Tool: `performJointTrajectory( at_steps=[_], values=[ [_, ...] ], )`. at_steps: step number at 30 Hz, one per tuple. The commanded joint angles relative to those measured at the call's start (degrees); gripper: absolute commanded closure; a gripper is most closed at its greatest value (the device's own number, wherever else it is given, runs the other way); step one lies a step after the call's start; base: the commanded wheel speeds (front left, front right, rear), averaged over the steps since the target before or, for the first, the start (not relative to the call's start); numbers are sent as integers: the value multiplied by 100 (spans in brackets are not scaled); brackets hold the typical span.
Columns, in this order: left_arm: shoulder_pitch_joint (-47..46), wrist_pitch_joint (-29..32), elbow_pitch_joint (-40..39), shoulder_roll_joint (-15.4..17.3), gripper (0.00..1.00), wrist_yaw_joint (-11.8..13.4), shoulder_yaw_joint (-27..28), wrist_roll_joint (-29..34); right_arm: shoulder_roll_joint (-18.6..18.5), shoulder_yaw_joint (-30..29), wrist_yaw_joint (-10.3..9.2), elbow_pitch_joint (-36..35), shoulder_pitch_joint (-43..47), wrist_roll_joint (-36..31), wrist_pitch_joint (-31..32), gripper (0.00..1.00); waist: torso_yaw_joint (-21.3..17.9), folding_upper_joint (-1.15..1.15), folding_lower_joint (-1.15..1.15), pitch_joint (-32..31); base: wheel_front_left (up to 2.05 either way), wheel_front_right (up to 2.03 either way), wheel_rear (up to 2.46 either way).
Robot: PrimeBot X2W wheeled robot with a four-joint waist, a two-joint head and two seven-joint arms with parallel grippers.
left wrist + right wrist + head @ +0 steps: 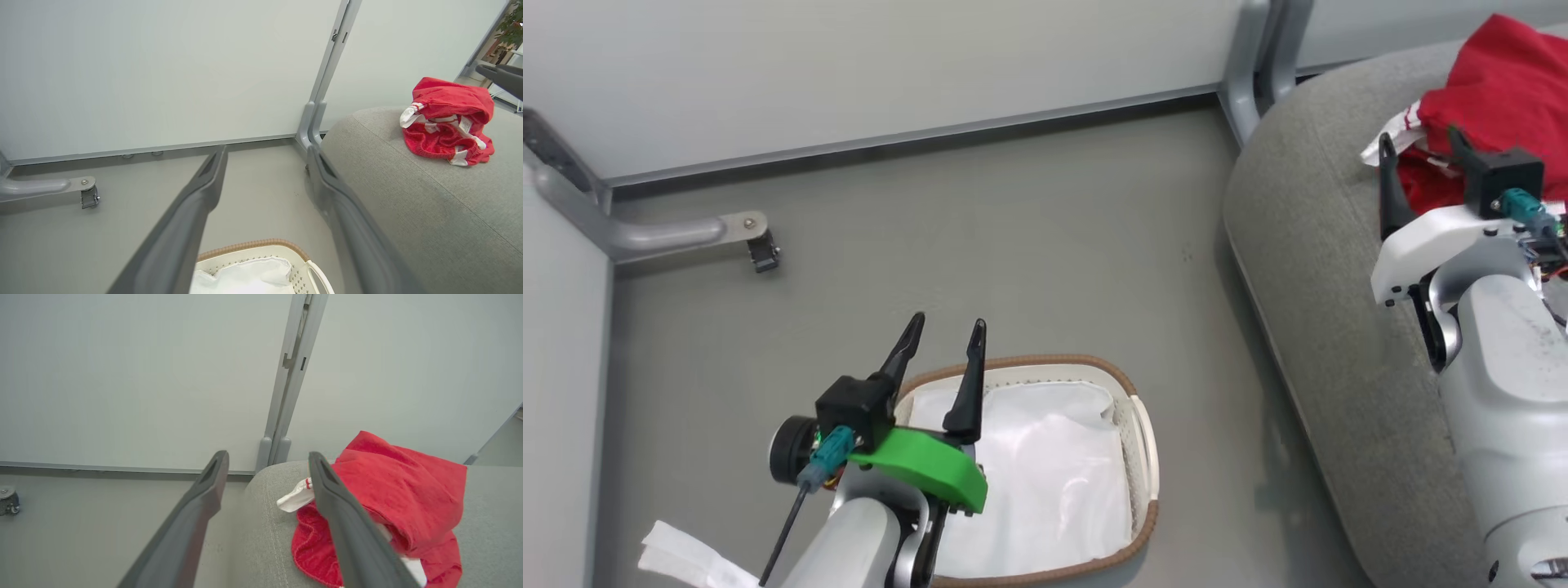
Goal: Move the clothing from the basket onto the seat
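The left gripper (948, 322) has its two dark fingers spread wide apart, with nothing between them and nothing in its hold. It hangs above the left part of the basket (1045, 361), fingertips pointing away over the brown rim toward the grey floor (1013, 245). In the left wrist view the fingers frame bare floor and the foot of the pale wall (163, 61), touching neither. The basket stands on the floor, and a crumpled white liner (1045, 474) lies in it.

The right gripper (1419, 135) is likewise spread wide and grips nothing. It hangs over the seat (1323, 286), which lies to the right of the basket and apart from it. The clothing (1503, 73) lies in a rumpled red heap with white striped trim on top of the seat, near its far rounded end. The right gripper's fingertips are held up short of that heap. In the right wrist view one finger crosses in front of the red cloth, while the other stands over the seat's edge and the floor beyond. Neither finger touches the cloth. The heap lies well apart from the left gripper, off to the right and further away
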Motion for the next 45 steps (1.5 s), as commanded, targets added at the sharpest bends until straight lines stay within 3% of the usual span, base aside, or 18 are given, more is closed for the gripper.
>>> performJointTrajectory(
  at_steps=[1, 13, 20, 28, 45],
  values=[
    [187, -3, -28, -24, 0, -22, 98, 67, 31, 24, -8, -127, 220, 61, -25, 0, 356, 0, 0, -354, 0, 0, 0],
    [1058, -4, -112, 2, 0, -65, 1053, 324, 586, 66, -8, -1315, 1794, 533, -24, 0, 686, 0, 0, -778, 0, 0, 0],
    [1528, -4, -285, -21, 0, -118, 1573, 385, 626, 328, -8, -1952, 2708, 1257, -24, 0, 754, 0, 0, -864, 0, 0, 0],
    [2002, -4, -580, -84, 0, -137, 2052, 427, 627, 786, -8, -2605, 3548, 1649, -25, 0, 731, 0, 0, -944, 0, 0, 0],
    [2423, -4, -672, -214, 0, -172, 2268, 611, 630, 759, -8, -2955, 4130, 1731, -25, 0, 594, 0, 0, -970, 0, 0, 0]
  ],
)
